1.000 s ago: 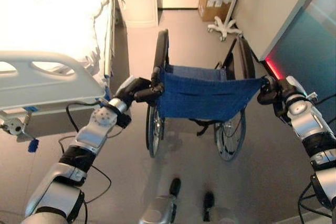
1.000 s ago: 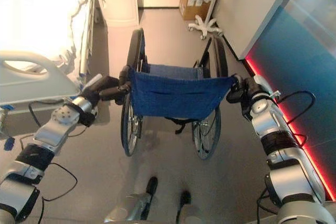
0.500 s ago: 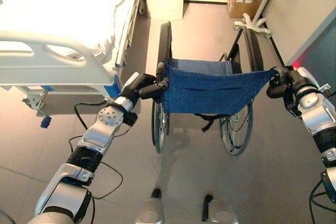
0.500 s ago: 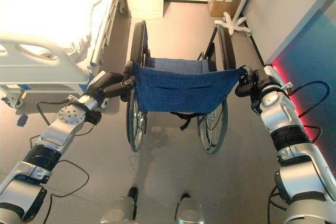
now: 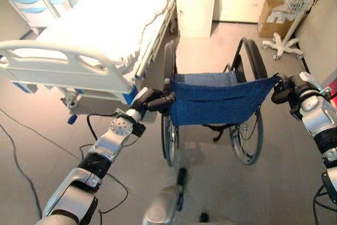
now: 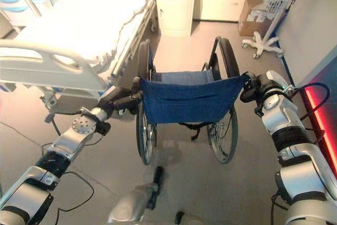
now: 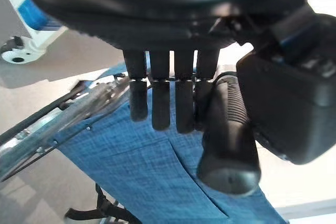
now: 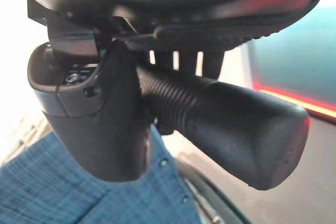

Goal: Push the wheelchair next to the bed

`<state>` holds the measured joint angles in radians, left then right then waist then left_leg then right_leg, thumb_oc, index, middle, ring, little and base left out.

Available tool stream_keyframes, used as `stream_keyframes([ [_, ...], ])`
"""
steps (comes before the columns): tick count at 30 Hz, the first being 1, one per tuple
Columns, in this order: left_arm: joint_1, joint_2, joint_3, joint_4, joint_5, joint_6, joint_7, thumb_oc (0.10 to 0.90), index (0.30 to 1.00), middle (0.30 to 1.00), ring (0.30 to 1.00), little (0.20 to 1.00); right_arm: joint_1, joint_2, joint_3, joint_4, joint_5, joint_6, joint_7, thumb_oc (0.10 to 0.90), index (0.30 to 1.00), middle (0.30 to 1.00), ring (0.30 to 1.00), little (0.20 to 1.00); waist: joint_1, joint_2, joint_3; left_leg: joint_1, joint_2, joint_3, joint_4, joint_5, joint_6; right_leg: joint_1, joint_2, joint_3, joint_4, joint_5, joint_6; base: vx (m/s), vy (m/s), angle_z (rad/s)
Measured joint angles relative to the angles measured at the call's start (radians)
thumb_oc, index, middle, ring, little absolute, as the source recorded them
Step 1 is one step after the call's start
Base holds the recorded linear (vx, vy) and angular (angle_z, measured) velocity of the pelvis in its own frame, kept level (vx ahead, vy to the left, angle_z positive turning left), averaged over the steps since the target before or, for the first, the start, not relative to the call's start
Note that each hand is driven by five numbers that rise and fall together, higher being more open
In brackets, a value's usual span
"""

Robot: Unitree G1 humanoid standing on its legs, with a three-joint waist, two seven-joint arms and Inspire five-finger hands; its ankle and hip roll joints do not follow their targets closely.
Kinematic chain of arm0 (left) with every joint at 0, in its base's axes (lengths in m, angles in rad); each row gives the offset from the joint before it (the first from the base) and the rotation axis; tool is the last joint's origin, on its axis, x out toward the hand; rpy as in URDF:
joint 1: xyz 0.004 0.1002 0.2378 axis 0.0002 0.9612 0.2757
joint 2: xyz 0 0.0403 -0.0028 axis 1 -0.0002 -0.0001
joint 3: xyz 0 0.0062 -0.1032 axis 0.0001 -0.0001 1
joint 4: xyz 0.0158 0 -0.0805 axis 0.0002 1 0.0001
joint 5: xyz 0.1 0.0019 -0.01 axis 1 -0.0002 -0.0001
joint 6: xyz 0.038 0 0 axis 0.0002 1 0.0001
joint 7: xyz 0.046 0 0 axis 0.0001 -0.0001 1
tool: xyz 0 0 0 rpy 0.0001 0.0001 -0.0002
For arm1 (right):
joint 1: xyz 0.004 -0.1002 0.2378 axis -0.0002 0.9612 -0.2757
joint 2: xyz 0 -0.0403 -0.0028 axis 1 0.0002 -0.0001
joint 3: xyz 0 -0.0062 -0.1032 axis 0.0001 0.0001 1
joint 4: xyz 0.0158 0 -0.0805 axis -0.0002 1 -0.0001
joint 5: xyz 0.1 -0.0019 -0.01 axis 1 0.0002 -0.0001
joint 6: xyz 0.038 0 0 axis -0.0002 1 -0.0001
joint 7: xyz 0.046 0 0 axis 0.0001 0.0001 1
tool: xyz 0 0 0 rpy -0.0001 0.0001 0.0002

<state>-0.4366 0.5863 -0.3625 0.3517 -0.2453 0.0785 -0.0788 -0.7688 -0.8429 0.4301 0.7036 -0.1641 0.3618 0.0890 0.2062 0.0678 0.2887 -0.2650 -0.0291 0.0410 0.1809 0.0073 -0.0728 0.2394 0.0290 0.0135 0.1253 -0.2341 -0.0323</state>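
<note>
The bed (image 5: pixel 100 30) fills the upper left, its footboard rail (image 5: pixel 63 67) just left of the wheelchair (image 5: pixel 216 104), with bare floor (image 5: pixel 221 40) running up the centre toward a white cabinet (image 5: pixel 196 1). The wheelchair stands mid-frame, its blue back facing the camera and its long axis pointing up-frame. The left hand (image 5: pixel 152 100) and right hand (image 6: pixel 251 89) reach in from either side, each with fingers curled around a push grip.

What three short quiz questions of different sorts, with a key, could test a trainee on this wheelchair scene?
1. True or false: the wheelchair already touches the bed.
2. Choose: the left hand holds (A) a push handle, (B) the bed rail, (C) a wheel.
3. Which box stands on the floor beside the white wheeled stand?

Key:
1. False; floor shows between them.
2. A.
3. The cardboard box.
</note>
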Motion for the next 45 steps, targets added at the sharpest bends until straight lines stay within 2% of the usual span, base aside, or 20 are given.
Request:
stream_keyframes([
  [3, 0.039, 0.044, 0.02, 0.0, -0.006, -0.012, -0.024, 0.4, 0.3, 0.3, 0.3, 0.3, 0.035, 0.04, 0.012, 0.0, 0.016, -0.005, -0.001, 0.4, 0.3, 0.3, 0.3, 0.3, 0.014, -0.053, -0.063, 0.045, -0.007, 0.021, 0.049, -0.029, 0.043, 0.027, -0.028, -0.061, 0.003, -0.055, 0.044, 0.39, 0.102, -0.32],
  [4, 0.034, 0.051, 0.033, 0.001, -0.006, -0.016, -0.028, 0.4, 0.3, 0.3, 0.3, 0.3, 0.047, 0.061, 0.003, 0.004, 0.022, -0.005, -0.007, 0.4, 0.3, 0.3, 0.3, 0.3, -0.001, -0.081, -0.074, 0.08, -0.02, 0.019, -0.005, 0.025, 0.112, 0.036, -0.044, -0.086, 0.037, -0.076, 0.072, 0.39, 0.105, 0.1],
  [5, 0.033, 0.045, 0.052, 0.006, -0.005, -0.02, -0.025, 0.4, 0.3, 0.3, 0.3, 0.3, 0.048, 0.094, -0.005, 0.022, 0.024, -0.005, -0.026, 0.4, 0.3, 0.3, 0.3, 0.3, -0.002, -0.101, -0.076, 0.113, -0.025, 0.02, -0.04, 0.048, 0.14, 0.016, -0.054, -0.105, 0.106, -0.078, 0.078, 0.36, 0.093, 0.0],
  [9, 0.016, 0.046, 0.062, 0.024, -0.001, -0.02, -0.02, 0.4, 0.3, 0.3, 0.3, 0.3, 0.058, 0.128, -0.026, 0.033, 0.025, -0.006, -0.046, 0.4, 0.3, 0.3, 0.3, 0.3, -0.002, -0.119, -0.091, 0.151, -0.043, 0.02, -0.051, 0.064, 0.199, -0.063, -0.089, -0.139, 0.332, -0.061, 0.12, 0.3, 0.079, -0.18],
  [11, -0.018, 0.032, 0.053, 0.04, 0.011, -0.017, -0.013, 0.4, 0.3, 0.3, 0.3, 0.3, 0.061, 0.125, -0.043, 0.033, 0.026, -0.006, -0.054, 0.4, 0.3, 0.3, 0.3, 0.3, -0.018, -0.126, -0.094, 0.161, -0.066, 0.005, -0.048, 0.047, 0.214, -0.128, -0.109, -0.127, 0.474, -0.021, 0.18, 0.32, 0.001, 0.28],
  [13, -0.06, 0.018, 0.028, 0.057, 0.033, -0.002, 0.001, 0.4, 0.3, 0.3, 0.3, 0.3, 0.071, 0.125, -0.068, 0.039, 0.024, -0.006, -0.064, 0.4, 0.3, 0.3, 0.3, 0.3, -0.032, -0.122, -0.093, 0.197, -0.087, -0.075, -0.075, 0.06, 0.228, -0.189, -0.133, -0.135, 0.556, -0.023, 0.167, 0.35, -0.076, 0.21],
  [15, -0.082, 0.02, 0.012, 0.069, 0.047, 0.001, 0.007, 0.4, 0.3, 0.3, 0.3, 0.3, 0.073, 0.125, -0.07, 0.041, 0.026, -0.006, -0.071, 0.4, 0.3, 0.3, 0.3, 0.3, -0.038, -0.11, -0.09, 0.234, -0.095, -0.154, -0.102, 0.058, 0.226, -0.233, -0.132, -0.134, 0.532, -0.029, 0.16, 0.32, -0.165, 0.01],
  [19, -0.138, 0.012, -0.023, 0.125, 0.047, 0.0, 0.026, 0.4, 0.3, 0.3, 0.3, 0.3, 0.061, 0.109, -0.066, 0.023, 0.026, -0.007, -0.088, 0.4, 0.3, 0.3, 0.3, 0.3, -0.091, -0.043, -0.052, 0.281, -0.095, -0.292, -0.075, 0.015, 0.201, -0.396, -0.094, -0.125, 0.312, -0.015, 0.138, 0.41, -0.265, 0.31],
  [21, -0.151, 0.016, -0.022, 0.142, 0.048, 0.001, 0.024, 0.4, 0.3, 0.3, 0.3, 0.3, 0.061, 0.118, -0.066, 0.016, 0.026, 0.005, -0.09, 0.4, 0.3, 0.3, 0.3, 0.3, -0.15, -0.086, -0.044, 0.298, -0.147, -0.335, -0.069, -0.019, 0.195, -0.467, -0.161, -0.09, 0.084, 0.106, 0.172, 0.51, -0.286, 0.92],
  [23, -0.152, 0.017, -0.021, 0.137, 0.046, 0.001, 0.024, 0.4, 0.3, 0.3, 0.3, 0.3, 0.068, 0.12, -0.067, 0.007, 0.046, 0.03, -0.091, 0.4, 0.3, 0.3, 0.3, 0.3, -0.195, -0.121, -0.036, 0.294, -0.154, -0.282, -0.025, -0.063, 0.218, -0.464, -0.215, -0.067, -0.062, 0.175, 0.207, 0.44, -0.318, 0.93],
  [24, -0.149, 0.017, -0.02, 0.133, 0.046, 0.002, 0.024, 0.4, 0.3, 0.3, 0.3, 0.3, 0.069, 0.123, -0.064, 0.006, 0.054, 0.044, -0.091, 0.4, 0.3, 0.3, 0.3, 0.3, -0.19, -0.142, -0.035, 0.303, -0.161, -0.273, -0.001, -0.092, 0.219, -0.466, -0.233, -0.071, -0.106, 0.204, 0.209, 0.37, -0.334, 0.58],
  [28, -0.131, 0.012, 0.015, 0.103, 0.045, 0.002, 0.034, 0.4, 0.3, 0.3, 0.3, 0.3, 0.064, 0.1, -0.069, -0.056, 0.056, 0.071, -0.089, 0.4, 0.3, 0.3, 0.3, 0.3, -0.193, -0.162, -0.041, 0.307, -0.162, -0.316, 0.047, -0.163, 0.175, -0.436, -0.22, -0.067, -0.011, 0.228, 0.202, 0.39, -0.328, 0.32],
  [30, -0.149, 0.008, 0.013, 0.11, 0.035, 0.003, 0.055, 0.4, 0.3, 0.3, 0.3, 0.3, 0.035, 0.09, -0.066, -0.059, 0.055, 0.077, -0.089, 0.4, 0.3, 0.3, 0.3, 0.3, -0.23, -0.156, -0.042, 0.304, -0.131, -0.325, 0.064, -0.192, 0.147, -0.402, -0.204, -0.06, 0.012, 0.299, 0.169, 0.43, -0.257, 0.88],
  [34, -0.154, -0.019, 0.015, 0.108, 0.034, 0.018, 0.085, 0.4, 0.3, 0.3, 0.3, 0.3, 0.007, 0.07, -0.055, -0.058, 0.053, 0.08, -0.087, 0.4, 0.3, 0.3, 0.3, 0.3, -0.232, -0.1, -0.042, 0.344, 0.043, -0.154, 0.037, -0.208, 0.073, -0.384, -0.133, -0.139, 0.101, 0.22, 0.096, 0.41, -0.253, 0.54],
  [37, -0.154, -0.036, 0.014, 0.117, 0.031, 0.027, 0.097, 0.4, 0.3, 0.3, 0.3, 0.3, 0.007, 0.069, -0.051, -0.05, 0.052, 0.08, -0.087, 0.4, 0.3, 0.3, 0.3, 0.3, -0.232, -0.105, -0.039, 0.335, 0.061, -0.112, 0.098, -0.188, 0.034, -0.351, -0.133, -0.204, 0.133, 0.158, 0.071, 0.4, -0.266, 0.42],
  [38, -0.141, -0.054, 0.014, 0.123, 0.02, 0.041, 0.108, 0.4, 0.3, 0.3, 0.3, 0.3, 0.01, 0.071, -0.033, -0.042, 0.052, 0.08, -0.087, 0.4, 0.3, 0.3, 0.3, 0.3, -0.226, -0.106, -0.039, 0.321, 0.076, -0.066, 0.179, -0.18, 0.023, -0.308, -0.124, -0.22, 0.116, 0.144, 0.058, 0.26, -0.172, 0.23],
  [40, -0.113, -0.053, 0.018, 0.126, 0.005, 0.048, 0.12, 0.4, 0.3, 0.3, 0.3, 0.3, 0.014, 0.085, -0.016, -0.042, 0.05, 0.08, -0.087, 0.4, 0.3, 0.3, 0.3, 0.3, -0.208, -0.105, -0.04, 0.317, 0.098, -0.056, 0.26, -0.161, 0.001, -0.256, -0.1, -0.221, 0.091, 0.124, 0.038, 0.55, -0.231, 0.06],
  [41, -0.109, -0.057, 0.015, 0.139, 0.006, 0.04, 0.118, 0.4, 0.3, 0.3, 0.3, 0.3, 0.028, 0.094, -0.017, -0.039, 0.042, 0.082, -0.089, 0.4, 0.3, 0.3, 0.3, 0.3, -0.193, -0.121, -0.036, 0.243, 0.091, -0.064, 0.394, -0.161, -0.011, -0.222, -0.079, -0.201, 0.056, 0.098, 0.028, 0.57, -0.181, 0.13],
  [43, -0.083, -0.058, 0.02, 0.132, 0.005, 0.02, 0.123, 0.4, 0.3, 0.3, 0.3, 0.3, 0.045, 0.109, -0.02, -0.037, 0.041, 0.087, -0.089, 0.4, 0.3, 0.3, 0.3, 0.3, -0.168, -0.153, -0.037, 0.211, 0.058, -0.059, 0.269, -0.162, -0.003, -0.161, -0.07, -0.179, -0.004, 0.119, 0.019, 0.43, -0.069, 0.11],
  [45, -0.069, -0.059, 0.017, 0.114, 0.005, 0.011, 0.121, 0.4, 0.3, 0.3, 0.3, 0.3, 0.051, 0.107, -0.024, -0.036, 0.041, 0.087, -0.089, 0.4, 0.3, 0.3, 0.3, 0.3, -0.146, -0.148, -0.035, 0.151, 0.023, -0.032, 0.121, -0.148, 0.007, -0.114, -0.042, -0.149, -0.059, 0.125, 0.011, 0.53, -0.05, -0.09],
])
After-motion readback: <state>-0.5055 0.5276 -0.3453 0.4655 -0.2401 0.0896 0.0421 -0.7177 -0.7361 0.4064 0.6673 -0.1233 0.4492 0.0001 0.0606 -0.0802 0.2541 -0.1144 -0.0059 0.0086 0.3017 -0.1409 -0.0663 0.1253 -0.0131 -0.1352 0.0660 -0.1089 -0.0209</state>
